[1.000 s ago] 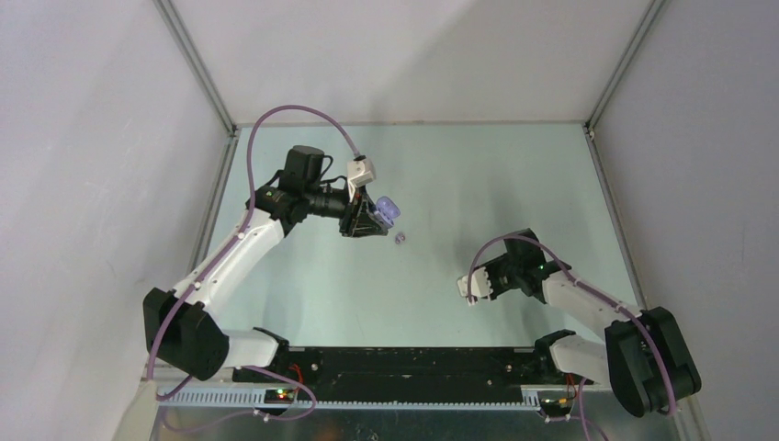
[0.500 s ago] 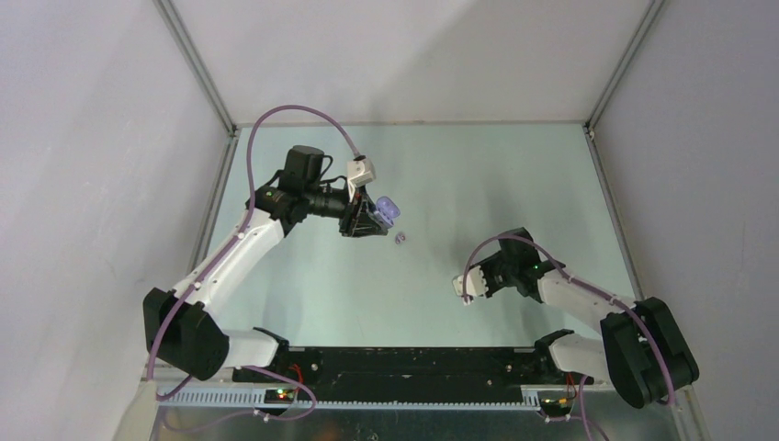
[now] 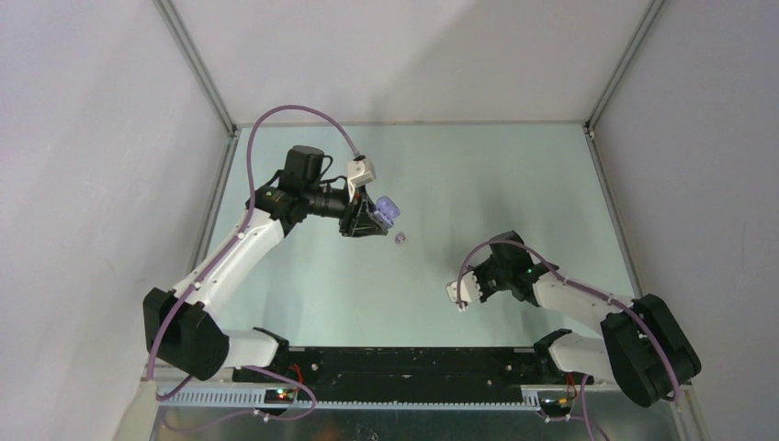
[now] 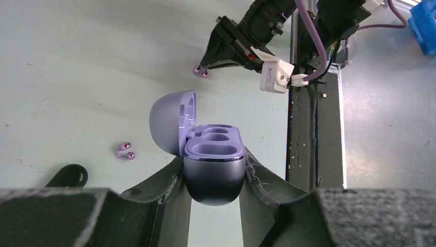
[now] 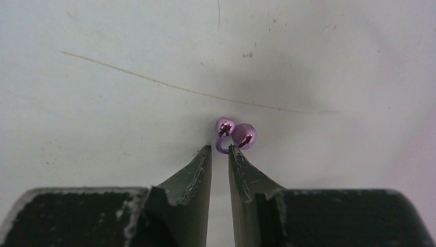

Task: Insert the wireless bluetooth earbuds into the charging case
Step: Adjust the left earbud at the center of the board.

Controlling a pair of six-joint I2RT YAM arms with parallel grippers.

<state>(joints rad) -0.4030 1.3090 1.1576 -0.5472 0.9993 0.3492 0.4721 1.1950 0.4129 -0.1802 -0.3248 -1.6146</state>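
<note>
As your right arm settles: the right pincer [image 5: 219, 149] has slid left and nearer across the tabletop [image 3: 478, 184] over the past second; its tips have drawn inward
Right pincer: tips nearly together, with a thin gap showing between them; the curved stem of the first earbud [image 5: 235, 136] sits right at that gap; you cannot tell whether it is pinched yet
First earbud: purple, two shiny balls joined by a stem; it lies on the tabletop at near right, balls just beyond the tips
Left pincer [image 4: 214, 159]: clamped on the charging case [image 4: 213, 180] at far left of centre; unmoved over that second
Charging case: lid tipped open to one side; both sockets look bare and face up
Second earbud [image 4: 126, 151]: on the tabletop near the left pincer, untouched
Meaning for the task: the pick of the first earbud looks under way; nothing is seated yet, so you have both insertions ahead
Watch: the hold is on a thin stem at the very tips; it could squirt out or roll as they meet; check that it rises with the pincer before you carry it to the case
</note>
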